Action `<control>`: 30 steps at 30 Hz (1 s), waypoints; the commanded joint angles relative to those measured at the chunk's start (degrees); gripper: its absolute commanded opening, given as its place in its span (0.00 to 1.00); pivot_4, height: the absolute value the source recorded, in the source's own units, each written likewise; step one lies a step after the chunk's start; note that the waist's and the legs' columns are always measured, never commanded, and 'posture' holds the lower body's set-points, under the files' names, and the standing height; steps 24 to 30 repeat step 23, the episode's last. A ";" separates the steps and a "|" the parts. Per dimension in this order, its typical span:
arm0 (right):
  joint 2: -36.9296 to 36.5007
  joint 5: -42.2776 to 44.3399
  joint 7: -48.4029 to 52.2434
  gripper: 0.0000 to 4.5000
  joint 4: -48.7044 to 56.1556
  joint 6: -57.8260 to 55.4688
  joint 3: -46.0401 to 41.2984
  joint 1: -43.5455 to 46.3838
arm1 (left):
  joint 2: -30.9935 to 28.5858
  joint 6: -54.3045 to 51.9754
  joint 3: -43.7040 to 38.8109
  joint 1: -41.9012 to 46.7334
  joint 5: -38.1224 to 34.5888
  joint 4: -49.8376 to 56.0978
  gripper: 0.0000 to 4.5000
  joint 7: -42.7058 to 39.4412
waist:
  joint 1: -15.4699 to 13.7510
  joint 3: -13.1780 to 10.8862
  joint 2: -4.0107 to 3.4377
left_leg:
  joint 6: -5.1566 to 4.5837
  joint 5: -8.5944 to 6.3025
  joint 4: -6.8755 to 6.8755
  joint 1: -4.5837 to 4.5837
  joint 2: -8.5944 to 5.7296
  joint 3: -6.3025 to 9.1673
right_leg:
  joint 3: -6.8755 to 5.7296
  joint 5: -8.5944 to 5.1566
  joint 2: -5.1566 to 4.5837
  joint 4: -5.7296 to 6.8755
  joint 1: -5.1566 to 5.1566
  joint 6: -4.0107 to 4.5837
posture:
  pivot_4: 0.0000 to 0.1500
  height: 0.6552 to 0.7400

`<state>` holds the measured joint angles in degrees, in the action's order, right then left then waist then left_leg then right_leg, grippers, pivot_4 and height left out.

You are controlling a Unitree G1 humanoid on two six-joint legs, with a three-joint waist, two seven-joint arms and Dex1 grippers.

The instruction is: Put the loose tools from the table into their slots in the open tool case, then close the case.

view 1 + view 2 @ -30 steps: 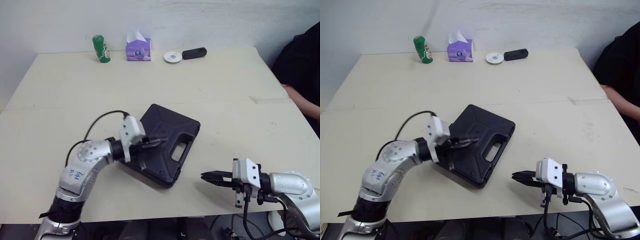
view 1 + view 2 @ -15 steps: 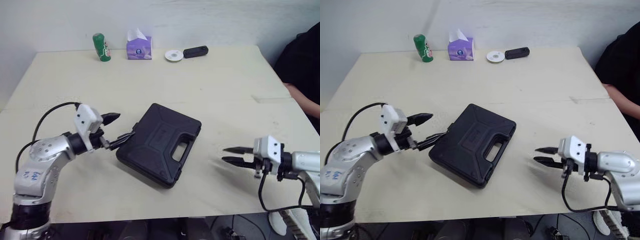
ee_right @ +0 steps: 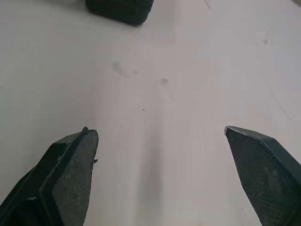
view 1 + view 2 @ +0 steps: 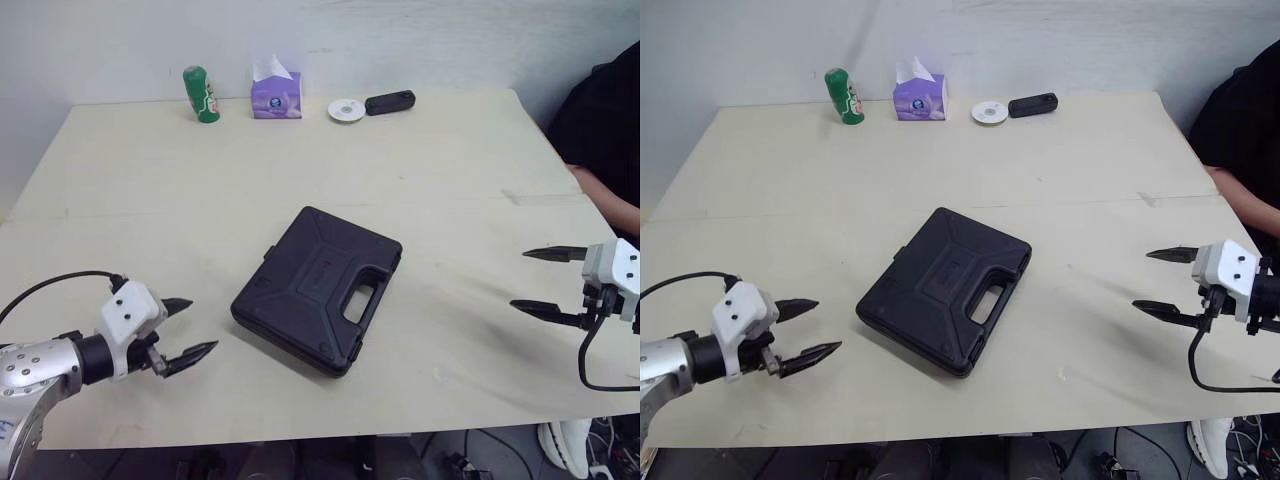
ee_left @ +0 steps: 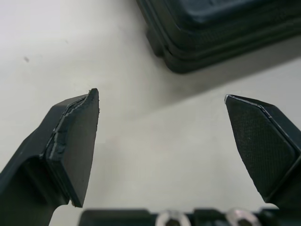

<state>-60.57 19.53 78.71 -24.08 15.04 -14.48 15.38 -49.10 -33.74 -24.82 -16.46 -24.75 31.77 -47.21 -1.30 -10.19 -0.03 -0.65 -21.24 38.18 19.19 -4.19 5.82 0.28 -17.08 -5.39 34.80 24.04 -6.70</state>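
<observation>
The black tool case point(image 4: 318, 288) lies shut in the middle of the table, its carry handle point(image 4: 362, 300) toward the right side. My left gripper point(image 4: 186, 327) hovers open and empty to the case's left, near the table's front edge. In the left wrist view a corner of the case point(image 5: 211, 33) lies beyond the spread fingers. My right gripper point(image 4: 545, 282) stands open and empty well to the right of the case, above bare table. The right wrist view catches a corner of the case point(image 3: 120, 8) far ahead.
Along the far edge stand a green can point(image 4: 202, 95), a purple tissue box point(image 4: 277, 95), a white round disc point(image 4: 347, 110) and a small black device point(image 4: 389, 103). A person in dark clothes point(image 4: 603, 130) sits at the right side, forearm near the table's edge.
Both arms pulled back from the case, the left toward the front left and the right toward the right edge. Both grippers opened wide. The case stayed shut and in place.
</observation>
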 commanded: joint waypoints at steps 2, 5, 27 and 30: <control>-1.56 -0.82 -0.30 0.99 -3.17 2.72 -1.55 2.66 | -0.23 2.40 -1.98 1.41 2.54 -0.30 1.00 2.23 | -0.09 0.00 -0.04 | 0.01 0.01 0.00 0.00 0.00 0.01 | -0.03 0.00 0.00 0.01 0.00 0.01 | 1.00 1.00; -1.56 -1.46 -0.19 0.99 -3.93 3.71 -1.00 3.03 | -0.58 3.67 -2.01 1.90 3.68 -1.48 1.00 2.47 | -0.04 -0.01 -0.05 | 0.01 0.00 -0.01 0.01 -0.01 0.01 | -0.03 0.00 0.00 0.00 0.00 0.01 | 1.00 1.00; -0.72 -2.70 0.11 0.99 -2.91 1.73 1.19 6.51 | -1.64 4.05 -3.50 2.01 2.85 -2.11 1.00 -0.98 | 0.14 -0.06 -0.25 | -0.02 -0.03 -0.01 0.01 0.00 -0.03 | 0.00 0.00 0.00 0.00 0.01 0.01 | 1.00 1.00; -0.72 -2.70 0.11 0.99 -2.91 1.73 1.19 6.51 | -1.64 4.05 -3.50 2.01 2.85 -2.11 1.00 -0.98 | 0.14 -0.06 -0.25 | -0.02 -0.03 -0.01 0.01 0.00 -0.03 | 0.00 0.00 0.00 0.00 0.01 0.01 | 1.00 1.00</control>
